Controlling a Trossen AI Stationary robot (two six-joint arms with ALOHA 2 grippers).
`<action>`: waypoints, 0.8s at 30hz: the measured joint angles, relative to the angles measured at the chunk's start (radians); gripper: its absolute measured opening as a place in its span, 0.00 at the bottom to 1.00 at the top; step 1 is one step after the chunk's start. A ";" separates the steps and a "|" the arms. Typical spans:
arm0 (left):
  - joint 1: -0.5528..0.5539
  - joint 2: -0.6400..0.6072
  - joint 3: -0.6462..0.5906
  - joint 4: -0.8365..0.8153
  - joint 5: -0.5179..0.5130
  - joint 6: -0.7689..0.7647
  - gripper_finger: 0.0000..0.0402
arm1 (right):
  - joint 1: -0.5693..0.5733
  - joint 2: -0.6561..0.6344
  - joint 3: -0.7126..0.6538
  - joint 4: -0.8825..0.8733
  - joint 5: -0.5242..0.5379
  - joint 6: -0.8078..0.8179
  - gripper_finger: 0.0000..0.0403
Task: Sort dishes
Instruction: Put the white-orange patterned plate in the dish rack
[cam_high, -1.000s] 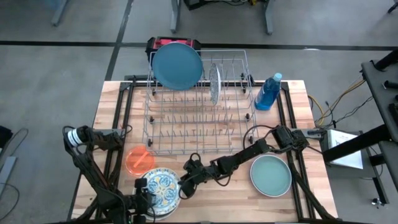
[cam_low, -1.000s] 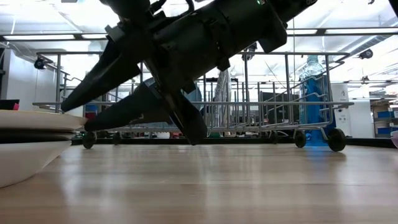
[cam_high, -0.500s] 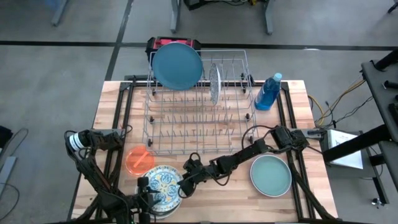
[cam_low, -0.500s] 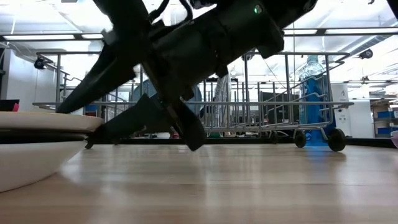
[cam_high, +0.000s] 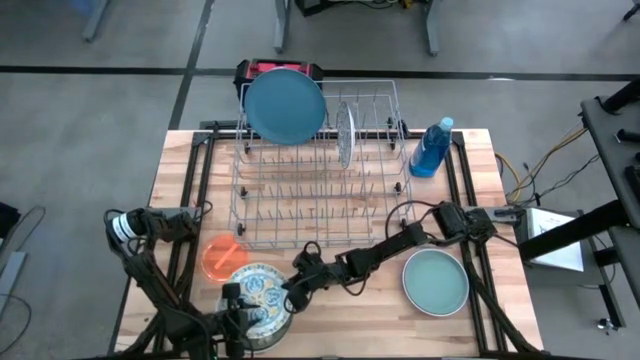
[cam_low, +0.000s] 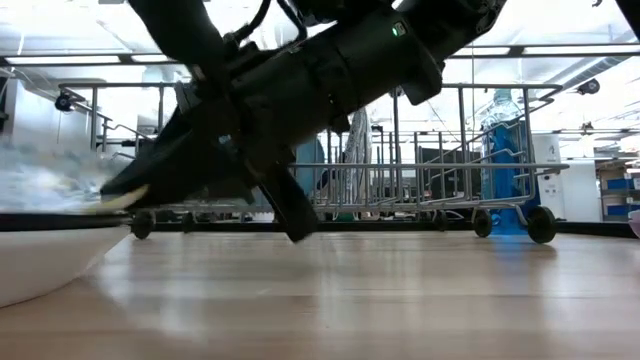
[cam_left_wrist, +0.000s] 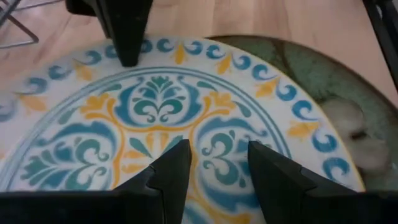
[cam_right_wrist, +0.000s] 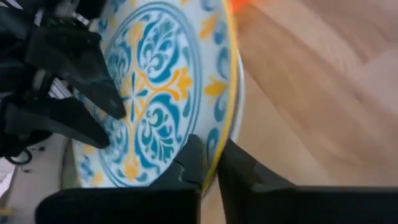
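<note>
Patterned plate (cam_high: 258, 296) sits pinched at its rim by the right gripper (cam_high: 291, 293), while the left gripper (cam_left_wrist: 217, 163) hovers above it, fingers apart.

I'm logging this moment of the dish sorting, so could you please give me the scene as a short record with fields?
right gripper: shut on the rim of the patterned plate, at the table's near left
left gripper: fingers apart, over the patterned plate's face, not gripping
under the patterned plate: another dish, partly hidden
orange plate: flat on the table, beside the patterned plate
teal plate: flat on the table, near right
blue plate: upright in the wire rack
blue bottle: right of the rack
</note>
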 joint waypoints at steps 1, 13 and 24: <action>-0.001 -0.003 0.009 -0.018 0.000 0.001 0.38 | 0.000 -0.002 0.000 0.000 0.003 -0.008 0.02; -0.004 -0.035 0.177 -0.294 -0.006 -0.015 0.38 | 0.005 -0.028 -0.004 -0.020 0.020 -0.037 0.01; -0.047 -0.039 0.386 -0.832 -0.120 -0.502 0.39 | 0.007 -0.029 -0.005 0.032 0.065 -0.089 0.00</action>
